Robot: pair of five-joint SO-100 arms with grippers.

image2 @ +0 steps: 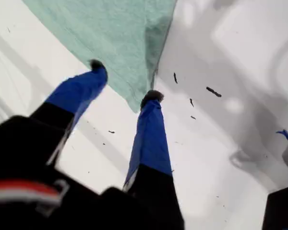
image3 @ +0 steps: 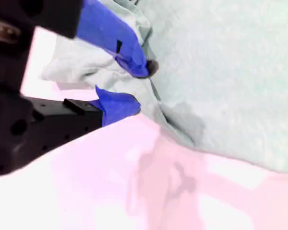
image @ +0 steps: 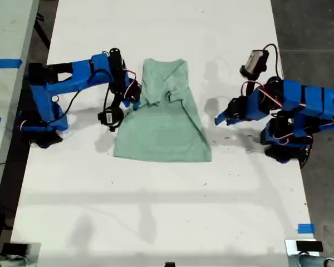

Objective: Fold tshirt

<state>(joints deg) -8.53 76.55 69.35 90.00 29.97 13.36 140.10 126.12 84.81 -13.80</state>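
The pale mint-green tshirt (image: 161,128) lies on the white table (image: 156,211), its lower part flat and its upper part rumpled and folded inward. At the exterior view's left, my second gripper (image: 135,104) sits at the shirt's edge. In the second wrist view the second gripper (image3: 141,86) pinches a bunched ridge of the tshirt (image3: 230,72) between its blue fingers. At the exterior view's right, my first gripper (image: 217,120) hovers beside the shirt. The first wrist view shows the first gripper (image2: 125,80) open, just short of a corner of the tshirt (image2: 110,33).
Small dark specks (image2: 213,91) dot the table near the first gripper. Blue tape (image: 305,228) marks the table at the exterior view's lower right, and more blue tape (image: 4,63) sits on a neighbouring surface at its left. Dark floor borders the table at the right.
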